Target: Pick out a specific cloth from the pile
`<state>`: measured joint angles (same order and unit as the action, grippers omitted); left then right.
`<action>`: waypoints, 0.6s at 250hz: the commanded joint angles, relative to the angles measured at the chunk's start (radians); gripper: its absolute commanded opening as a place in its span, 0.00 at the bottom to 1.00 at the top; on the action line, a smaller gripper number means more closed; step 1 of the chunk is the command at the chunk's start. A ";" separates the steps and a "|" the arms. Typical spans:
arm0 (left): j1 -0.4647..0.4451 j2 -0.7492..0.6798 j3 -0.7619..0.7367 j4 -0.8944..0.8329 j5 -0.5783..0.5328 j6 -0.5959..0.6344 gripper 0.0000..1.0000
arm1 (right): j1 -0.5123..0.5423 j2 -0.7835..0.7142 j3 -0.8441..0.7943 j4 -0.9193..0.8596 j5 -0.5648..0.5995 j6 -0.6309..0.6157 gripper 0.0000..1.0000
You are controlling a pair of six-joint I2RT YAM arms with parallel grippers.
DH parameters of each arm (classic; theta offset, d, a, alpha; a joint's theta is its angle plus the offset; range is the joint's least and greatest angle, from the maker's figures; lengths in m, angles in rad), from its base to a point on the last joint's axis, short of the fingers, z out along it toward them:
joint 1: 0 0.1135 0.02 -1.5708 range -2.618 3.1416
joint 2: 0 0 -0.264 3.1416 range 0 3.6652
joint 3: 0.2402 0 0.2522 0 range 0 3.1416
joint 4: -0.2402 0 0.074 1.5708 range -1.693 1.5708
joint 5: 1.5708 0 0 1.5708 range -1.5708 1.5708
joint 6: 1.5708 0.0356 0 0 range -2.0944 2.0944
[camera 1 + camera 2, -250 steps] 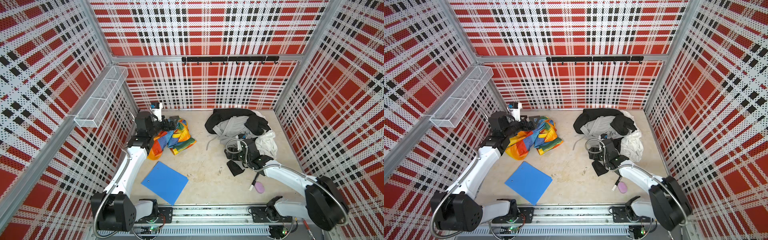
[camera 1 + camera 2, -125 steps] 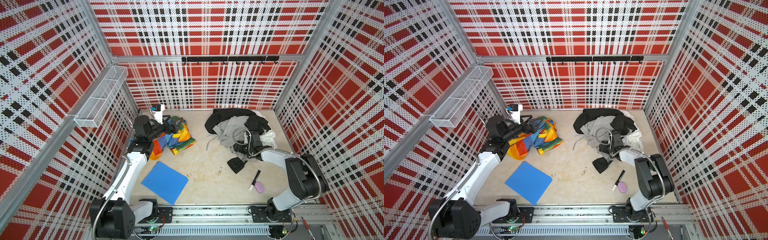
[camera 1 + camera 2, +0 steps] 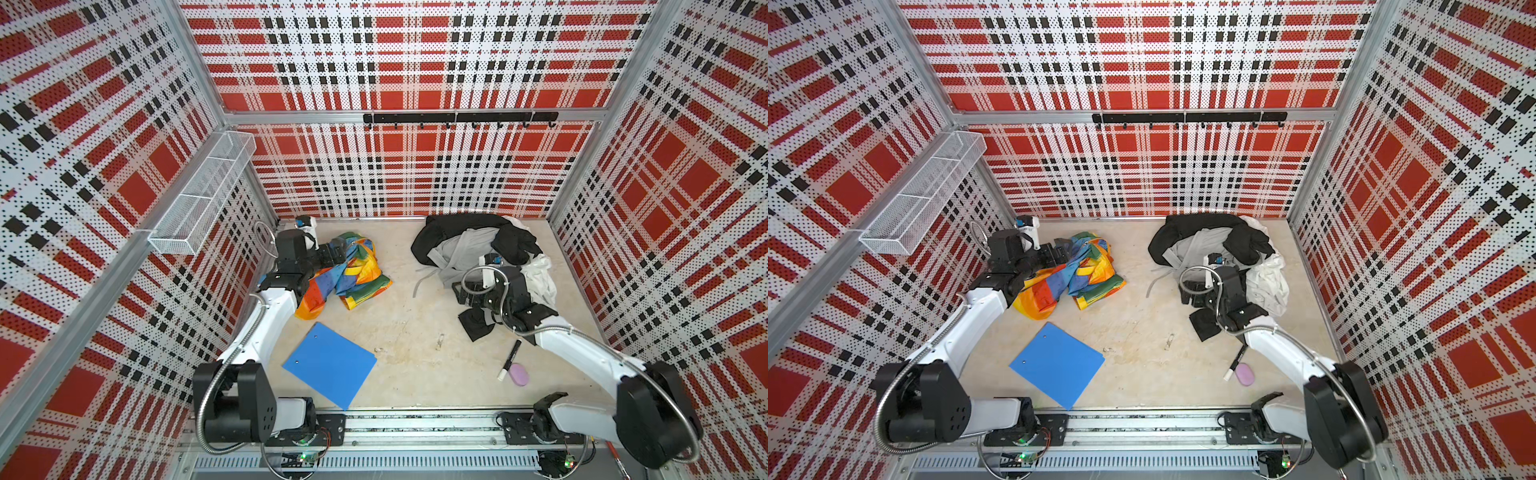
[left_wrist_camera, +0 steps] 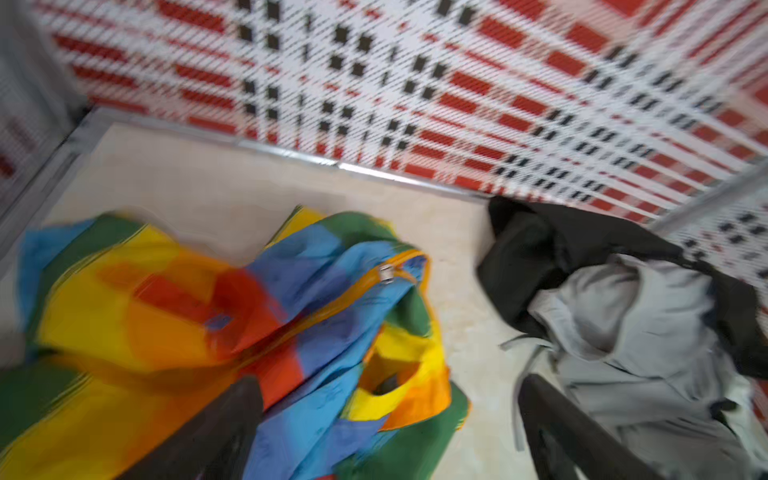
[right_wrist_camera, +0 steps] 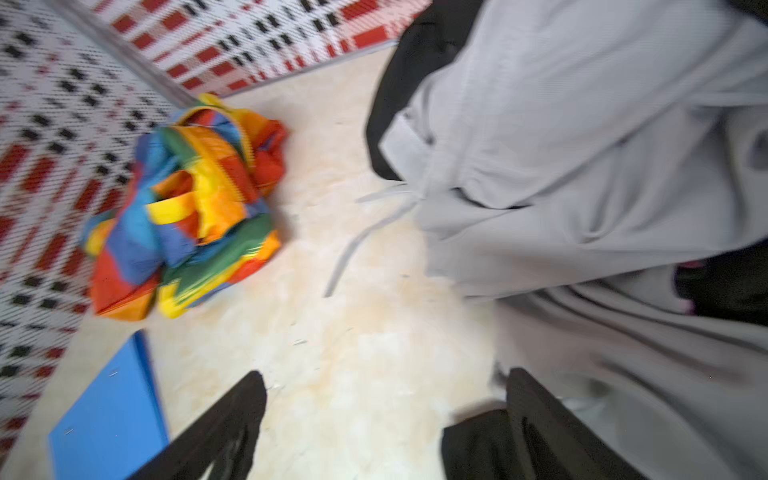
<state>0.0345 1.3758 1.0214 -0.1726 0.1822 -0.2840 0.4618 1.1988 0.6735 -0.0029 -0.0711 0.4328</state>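
The cloth [image 3: 349, 278] is lying crumpled on the worktop [image 3: 415, 340], well apart from the pile [image 3: 478, 249]. The left end effector [image 3: 337, 254] is poised at its rear edge, jaws wide and empty, clearly nearer than the right end effector [image 3: 461, 293], which is gaping empty beside the pile.

We are looking at a robot test cell in a lab, not a home or a shop.

In both top views we see a scuffed beige worktop [image 3: 415, 332] boxed in on three sides by perforated panels [image 3: 395, 62] printed in red, black and white plaid and held in bare aluminium framing [image 3: 291, 117]. Along the bottom of the frame a metal rail [image 3: 415, 424] carries the left arm [image 3: 266, 320] and the right arm [image 3: 582, 353], with steel cable hoses and a small lit circuit board [image 3: 305, 456] left exposed. At the upper left a wire mesh basket [image 3: 199, 199] hangs on the panel, and at the upper centre there is a black hook rail [image 3: 457, 118].
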 commanded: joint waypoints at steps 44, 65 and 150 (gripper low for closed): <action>0.128 0.087 -0.060 -0.007 -0.176 -0.108 0.99 | 0.067 -0.124 -0.099 0.045 0.032 0.057 1.00; 0.117 0.175 -0.032 -0.004 -0.141 -0.124 0.99 | 0.067 -0.136 -0.090 0.029 0.033 0.046 1.00; 0.054 0.430 0.043 0.084 -0.039 -0.147 0.57 | 0.067 -0.249 -0.145 -0.009 0.072 0.014 1.00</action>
<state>0.1154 1.7603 1.0069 -0.1646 0.0761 -0.4183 0.5262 0.9932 0.5583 -0.0219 -0.0296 0.4561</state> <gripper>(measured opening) 0.857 0.999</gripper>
